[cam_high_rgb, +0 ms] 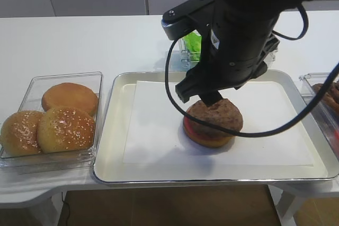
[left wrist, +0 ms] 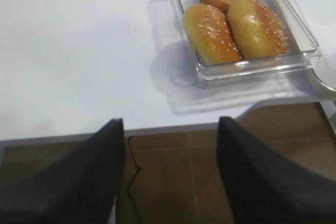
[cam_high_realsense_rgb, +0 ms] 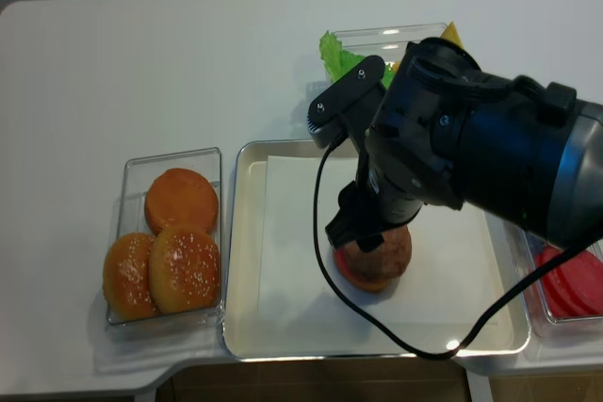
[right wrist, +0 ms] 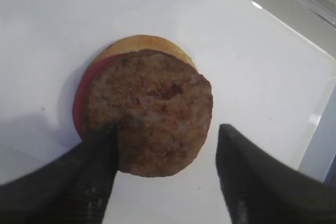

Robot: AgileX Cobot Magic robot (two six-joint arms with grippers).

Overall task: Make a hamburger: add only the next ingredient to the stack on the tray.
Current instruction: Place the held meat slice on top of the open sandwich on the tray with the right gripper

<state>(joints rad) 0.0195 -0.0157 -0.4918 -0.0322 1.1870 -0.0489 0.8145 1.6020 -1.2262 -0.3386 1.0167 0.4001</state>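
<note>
The brown meat patty lies on top of the stack, a tan bun half whose pink-red disc peeks out at the left. The stack sits on the white paper of the cream tray. My right gripper hovers just above the patty and is open. Its left finger overlaps the patty's edge, while the right finger stands apart from it. My left gripper is open with nothing in it, past the table's front edge over the brown floor.
A clear bin holding three buns stands left of the tray. Green lettuce sits in a bin behind the tray. At the right, one bin holds brown patties and red slices lie nearer the front.
</note>
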